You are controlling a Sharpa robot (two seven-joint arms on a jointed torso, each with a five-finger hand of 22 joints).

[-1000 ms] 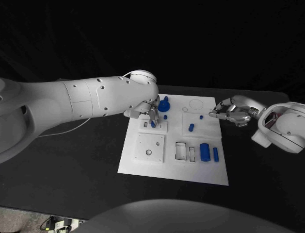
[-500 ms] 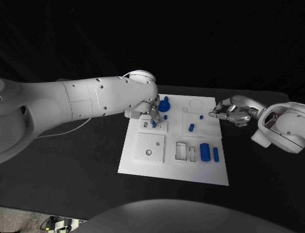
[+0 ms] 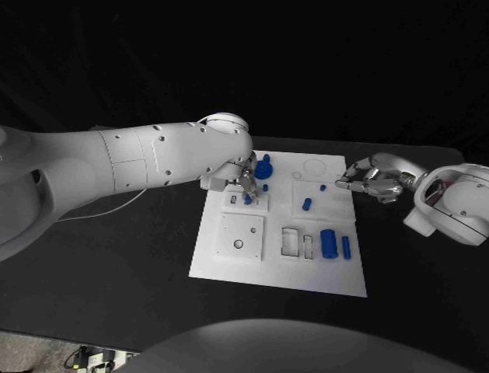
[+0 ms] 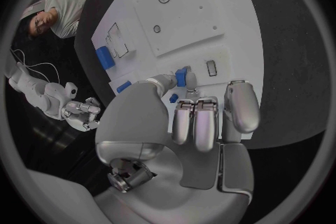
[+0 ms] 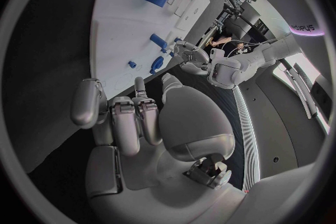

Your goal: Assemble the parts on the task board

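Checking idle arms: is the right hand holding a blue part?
No, the right hand hovers at the board's edge with its curled fingers holding nothing.

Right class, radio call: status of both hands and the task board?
Left hand pinches a small blue part over the task board. Right hand curled, empty, at the board's right edge. Nothing in the way.

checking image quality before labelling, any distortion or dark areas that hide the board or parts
Head view: the task board is evenly lit and undistorted, but the black table merges into the dark surround. Left wrist view: fisheye bends the board's edges, and the left hand covers part of it. Right wrist view: the same bending, and the right hand blocks the near board.
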